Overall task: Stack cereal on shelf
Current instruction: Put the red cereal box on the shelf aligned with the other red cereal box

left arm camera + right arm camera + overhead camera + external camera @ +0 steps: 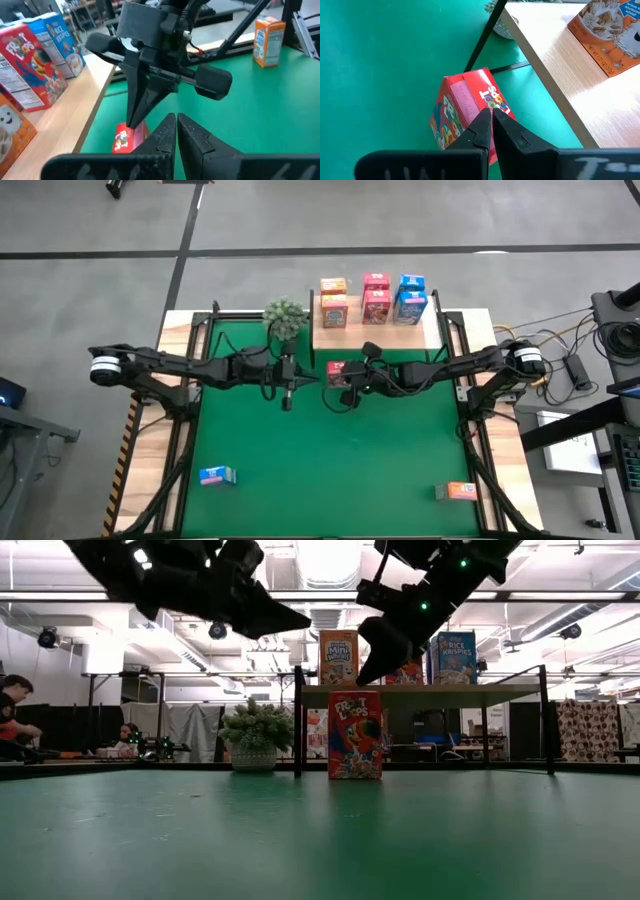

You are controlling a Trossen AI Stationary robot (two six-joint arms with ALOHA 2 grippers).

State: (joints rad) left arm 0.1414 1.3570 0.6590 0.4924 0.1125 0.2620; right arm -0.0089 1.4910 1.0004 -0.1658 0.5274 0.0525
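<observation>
The left gripper [287, 402] hangs over the middle of the green table [330, 470], its fingers pressed together on nothing; the plant [286, 318] sits just behind it at the shelf's left end, and a blue box [217, 475] stands upright well in front of it and to its left, near the table's front edge. Just to its right stands a red box [336, 370], upright on the table in front of the shelf [375, 335]. The right gripper [352, 392] hangs right over that box with its fingers together too, tips pointing down at the box's top; in the low view the tips [372, 668] are clearly above the box [355, 735] and apart from it, so nothing is held. In the right wrist view the box [465, 112] shows directly beyond the closed fingers [482, 131], beside the shelf's black side support. Behind the right gripper, the shelf board carries six boxes in pairs: orange [333, 304] to the left, red [376, 300] straight behind, blue [410, 300] to the right. Well in front of the right gripper and to its right, an orange box [460, 492] stands upright near the front right corner of the table.
</observation>
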